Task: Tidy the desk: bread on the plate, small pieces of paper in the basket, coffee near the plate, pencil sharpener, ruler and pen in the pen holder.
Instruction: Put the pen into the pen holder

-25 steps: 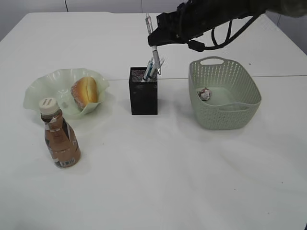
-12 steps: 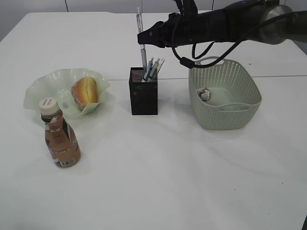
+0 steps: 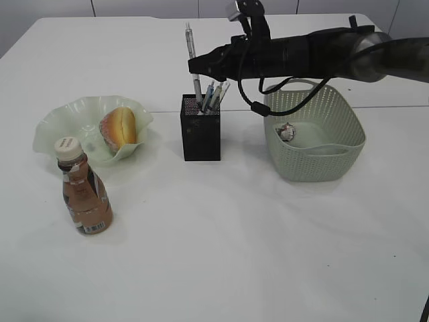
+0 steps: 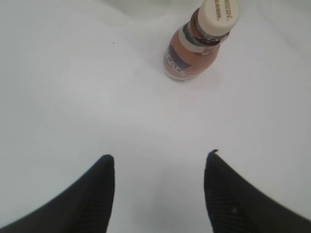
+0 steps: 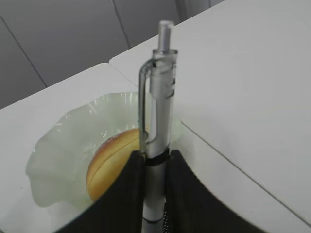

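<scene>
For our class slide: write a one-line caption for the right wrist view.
Right gripper holds a silver pen upright, with bread on the green plate behind.

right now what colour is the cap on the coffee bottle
Cream-white, with brown lettering on top. The coffee bottle's cap shows best in the left wrist view.

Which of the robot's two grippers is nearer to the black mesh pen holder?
Right. The right gripper hangs just above the pen holder, gripping a pen upright over it. The left gripper hovers over bare table near the coffee bottle, out of the exterior view.
</scene>
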